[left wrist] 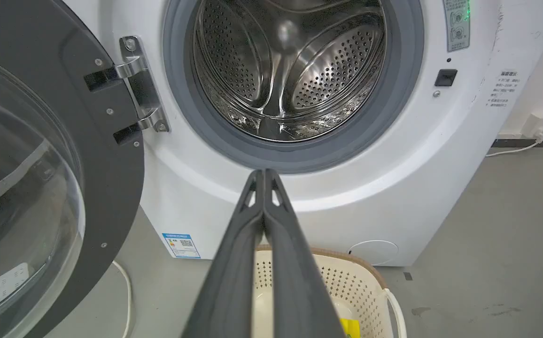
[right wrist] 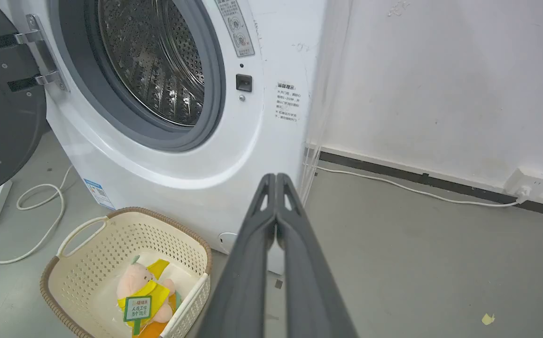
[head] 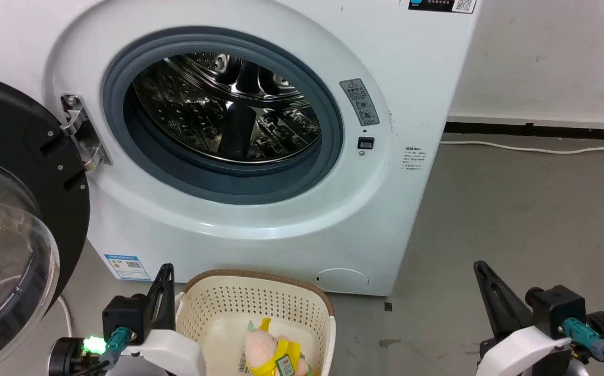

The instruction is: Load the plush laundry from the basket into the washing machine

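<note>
In basket, plush laundry, seemingly supine.

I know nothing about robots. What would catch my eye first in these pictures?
The white washing machine stands at the top of the head view, its shiny steel drum looking empty and its round door swung wide open to the left. Just in front of it sits the cream basket, with the pink-and-yellow plush laundry lying inside. The left gripper and the right gripper stand to either side, both shut and holding nothing.
</note>
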